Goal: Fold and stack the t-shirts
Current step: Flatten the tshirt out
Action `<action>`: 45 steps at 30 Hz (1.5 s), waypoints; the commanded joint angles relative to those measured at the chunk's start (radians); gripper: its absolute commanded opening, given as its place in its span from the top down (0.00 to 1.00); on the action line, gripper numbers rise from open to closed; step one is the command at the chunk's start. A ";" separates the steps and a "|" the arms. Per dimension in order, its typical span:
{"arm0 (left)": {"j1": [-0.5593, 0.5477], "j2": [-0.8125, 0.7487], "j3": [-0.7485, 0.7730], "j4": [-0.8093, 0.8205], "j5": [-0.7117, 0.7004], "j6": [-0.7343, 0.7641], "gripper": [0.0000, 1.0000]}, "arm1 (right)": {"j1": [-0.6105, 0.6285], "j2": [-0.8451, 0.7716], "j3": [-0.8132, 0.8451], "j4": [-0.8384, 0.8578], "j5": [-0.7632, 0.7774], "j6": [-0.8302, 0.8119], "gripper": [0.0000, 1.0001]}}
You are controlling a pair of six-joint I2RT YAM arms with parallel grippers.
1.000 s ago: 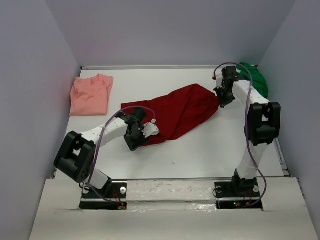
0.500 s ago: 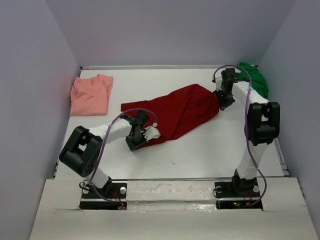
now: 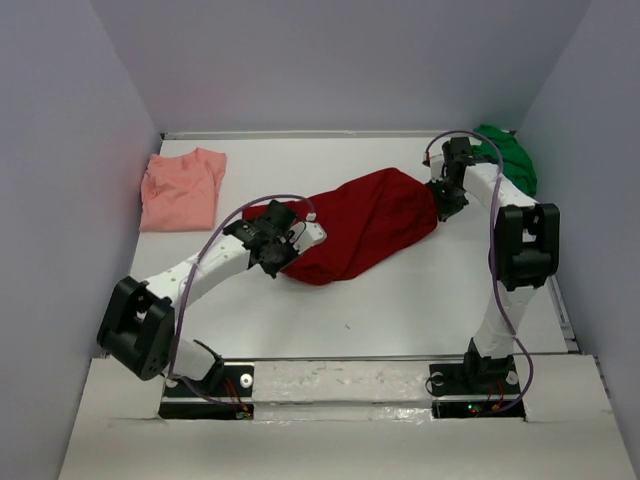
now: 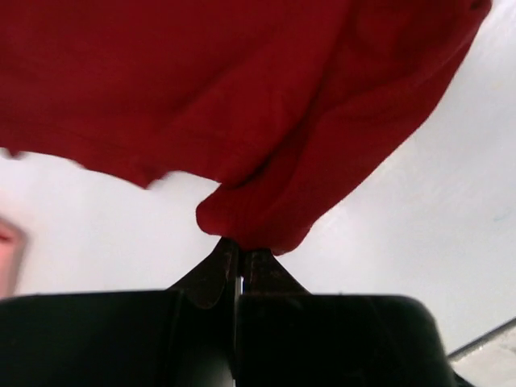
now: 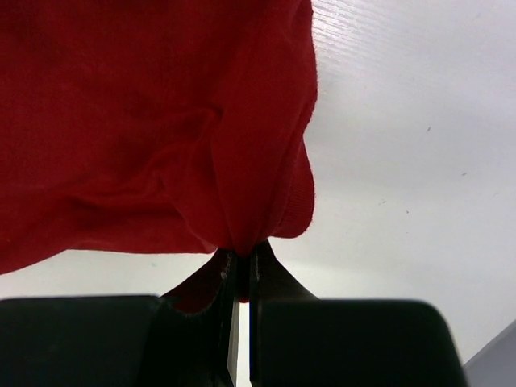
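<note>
Dark red shirt (image 3: pixel 365 222) stretched across the middle of the surface (image 3: pixel 420 300), pinched at both ends

The left gripper (image 4: pixel 238 256) is clamped on its near-left edge and hides that end from above. The right gripper (image 5: pixel 240 251) is clamped on its right end. No collar can be made out. Far left of it lies the salmon-pink shirt (image 3: pixel 182 188); far right is the green shirt (image 3: pixel 512 155), partly behind the right arm.

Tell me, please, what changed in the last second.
The left gripper shut its jaws on the near edge of the dark red shirt and carried it forward. The right gripper stayed clamped on its right end; salmon-pink shirt and green shirt unmoved.
</note>
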 commanded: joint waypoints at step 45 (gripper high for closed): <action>0.494 -0.546 0.573 0.026 -0.088 -0.006 1.00 | 0.000 -1.057 -0.049 0.024 -0.005 -0.040 1.00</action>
